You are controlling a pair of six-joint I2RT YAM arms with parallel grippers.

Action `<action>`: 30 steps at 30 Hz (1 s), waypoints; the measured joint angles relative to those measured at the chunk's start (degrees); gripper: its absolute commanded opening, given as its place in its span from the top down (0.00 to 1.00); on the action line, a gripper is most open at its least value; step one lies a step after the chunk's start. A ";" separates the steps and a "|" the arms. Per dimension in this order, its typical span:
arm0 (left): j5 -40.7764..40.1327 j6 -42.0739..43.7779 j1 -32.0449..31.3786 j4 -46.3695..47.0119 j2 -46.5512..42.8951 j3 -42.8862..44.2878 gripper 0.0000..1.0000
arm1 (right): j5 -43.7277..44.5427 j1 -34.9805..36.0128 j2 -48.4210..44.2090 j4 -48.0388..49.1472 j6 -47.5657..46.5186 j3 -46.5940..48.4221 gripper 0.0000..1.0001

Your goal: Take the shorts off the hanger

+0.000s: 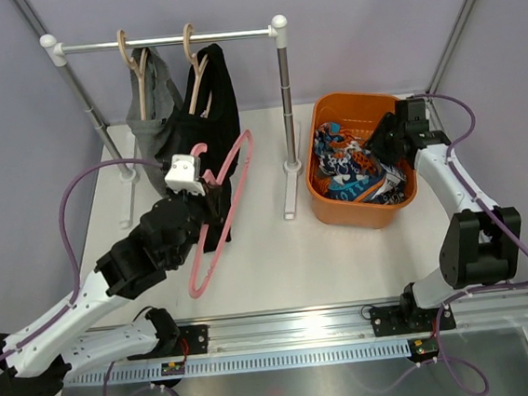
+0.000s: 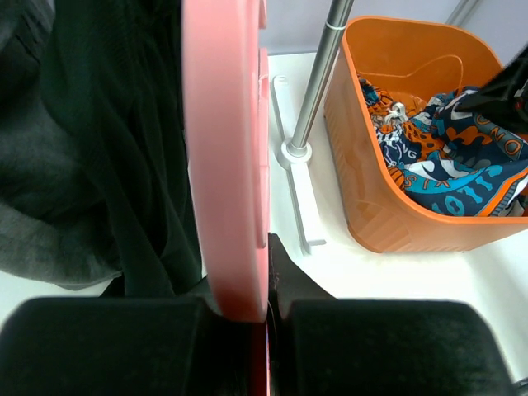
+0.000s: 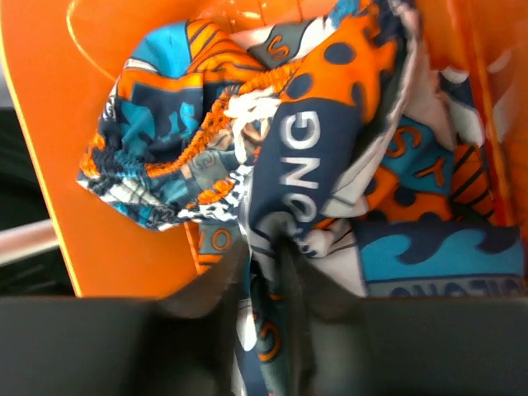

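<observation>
- Clamping the pink hanger (image 2: 223, 165) edge-on in the left gripper (image 1: 212, 189), with the fingers closed tight on its broad, smooth plastic band.
- Holding that hanger tilted over the left half of the table (image 1: 280, 262), with the hook up against the black shorts (image 1: 216, 90) and the long rounded loop slanting down toward the near edge.
- Releasing a fold of the print shorts (image 3: 313, 140) from the right gripper (image 3: 268, 264), with the fingers opening around thin, slick-looking cloth.
- Leaving the rest of the print shorts crumpled inside the bin (image 1: 359, 209) near the far right corner, in busy blue, orange, white and black, with a gathered elastic waistband and a white drawcord on show.
- Showing the bin as glossy orange moulded plastic with rounded corners and a rolled rim, set just beside the flat white foot of the rack's right post.
- Keeping the grey shorts (image 1: 149, 125) and the black shorts side by side and touching at the far left of the table, each on one of two wood hangers (image 1: 197, 83).
- Hooking both wood hangers over the rail (image 1: 165, 41), a round metal tube with white plastic joints at its ends.
- Draping the grey cloth in matte, soft, uneven folds, and the black cloth limp in long vertical creases, its lower part behind the pink loop.
</observation>
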 measured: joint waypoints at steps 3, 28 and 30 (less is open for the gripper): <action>0.31 -0.04 0.00 -0.59 1.31 1.55 1.00 | 1.38 0.92 -0.94 -0.13 -1.55 0.00 0.28; 8.90 7.02 11.58 -9.46 31.76 39.91 1.00 | 2.21 1.09 -28.81 -4.83 -4.63 9.18 0.14; 9.68 7.76 12.72 -9.64 33.83 41.46 1.00 | 1.44 1.09 -31.08 -5.22 -4.83 9.16 0.14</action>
